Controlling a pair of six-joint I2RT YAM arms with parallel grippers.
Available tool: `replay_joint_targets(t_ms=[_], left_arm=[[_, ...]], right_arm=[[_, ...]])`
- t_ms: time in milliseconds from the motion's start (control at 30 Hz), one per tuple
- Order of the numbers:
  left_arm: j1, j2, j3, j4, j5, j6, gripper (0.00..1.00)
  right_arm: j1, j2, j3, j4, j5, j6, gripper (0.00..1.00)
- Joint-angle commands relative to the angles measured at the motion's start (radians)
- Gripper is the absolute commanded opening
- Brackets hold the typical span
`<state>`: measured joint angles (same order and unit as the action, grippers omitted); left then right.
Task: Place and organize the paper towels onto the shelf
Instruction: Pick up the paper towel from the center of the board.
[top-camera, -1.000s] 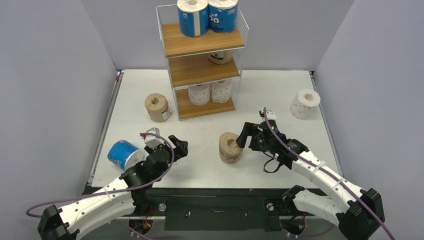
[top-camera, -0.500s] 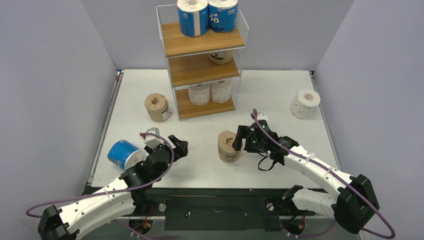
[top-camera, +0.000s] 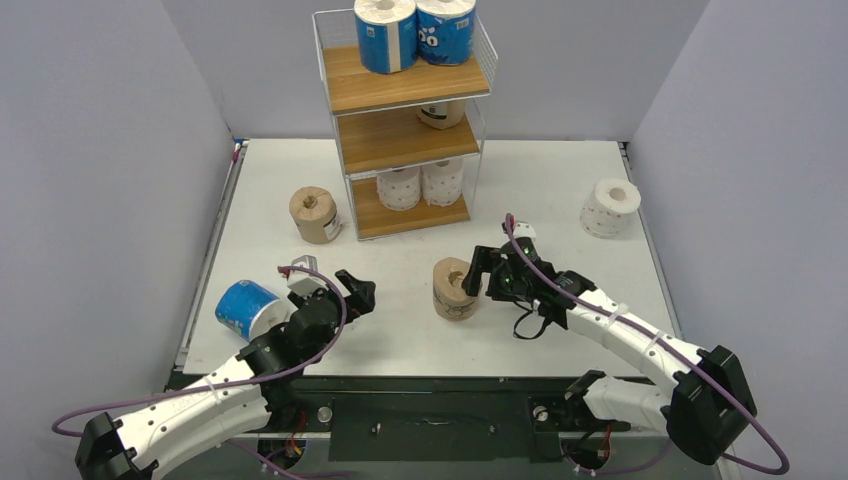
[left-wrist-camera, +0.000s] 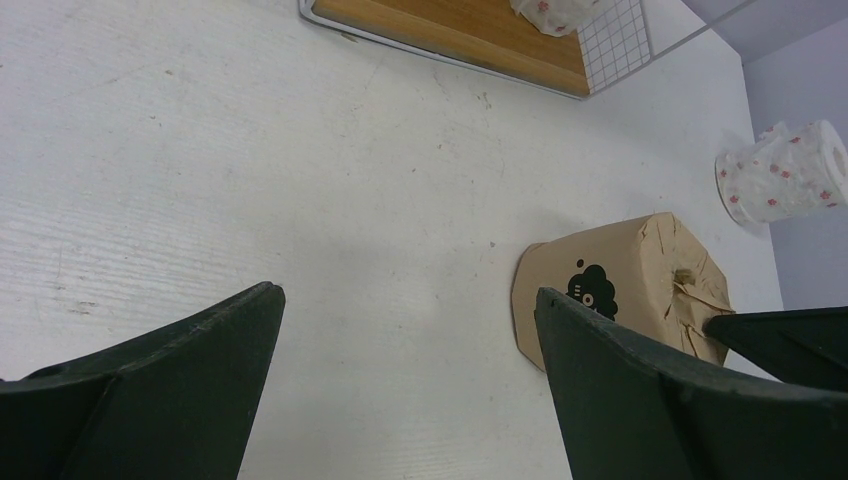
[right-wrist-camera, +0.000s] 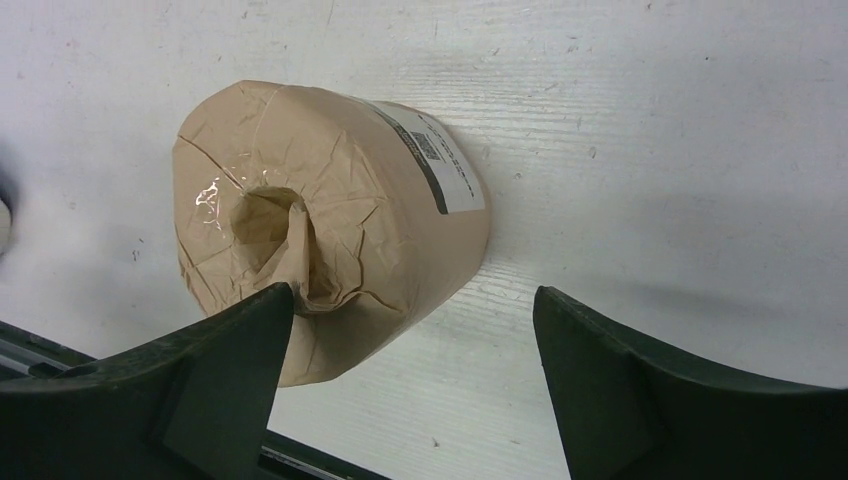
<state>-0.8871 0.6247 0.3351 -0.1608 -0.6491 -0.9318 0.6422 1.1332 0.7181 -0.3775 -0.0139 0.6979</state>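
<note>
The shelf (top-camera: 405, 130) stands at the back with two blue rolls (top-camera: 385, 35) on its top board, a tan roll (top-camera: 442, 113) half hidden on the middle board and two white rolls (top-camera: 399, 187) on the bottom. A tan roll (top-camera: 455, 290) stands mid-table. My right gripper (top-camera: 478, 272) is open beside it. In the right wrist view one fingertip (right-wrist-camera: 270, 300) rests at the crumpled core of this roll (right-wrist-camera: 330, 220), and the other stands apart on its right. My left gripper (top-camera: 355, 290) is open over bare table, with nothing between its fingers (left-wrist-camera: 405, 300).
Another tan roll (top-camera: 314, 215) stands left of the shelf. A blue roll (top-camera: 245, 309) lies on its side near the table's left front edge, beside my left arm. A white roll (top-camera: 609, 207) sits at the far right. Grey walls close in the table.
My right gripper has moved left up to the tan roll, which has shifted slightly left. The left arm has barely moved.
</note>
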Motion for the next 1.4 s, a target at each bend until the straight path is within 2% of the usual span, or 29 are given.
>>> replay_joint_targets(t_ms=[0,200,500,933,1367], left_arm=[[0.004,0.004,-0.001,0.042,-0.005,-0.002,0.97],[0.004,0.009,0.002,0.041,-0.003,-0.001,0.97],[0.004,-0.002,-0.006,0.034,-0.006,-0.005,0.97],[0.004,0.016,-0.007,0.043,-0.008,-0.006,0.97],[0.005,0.026,-0.012,0.059,-0.008,-0.002,0.96]], right_arm=[[0.000,-0.043,0.050,0.006,0.023,0.016,0.86],[-0.014,-0.040,0.063,0.008,0.023,0.019,0.89],[-0.031,0.043,0.043,0.038,-0.014,0.005,0.80],[-0.028,0.162,0.056,0.052,-0.032,-0.025,0.80],[-0.024,0.252,0.103,-0.002,0.011,-0.063,0.69]])
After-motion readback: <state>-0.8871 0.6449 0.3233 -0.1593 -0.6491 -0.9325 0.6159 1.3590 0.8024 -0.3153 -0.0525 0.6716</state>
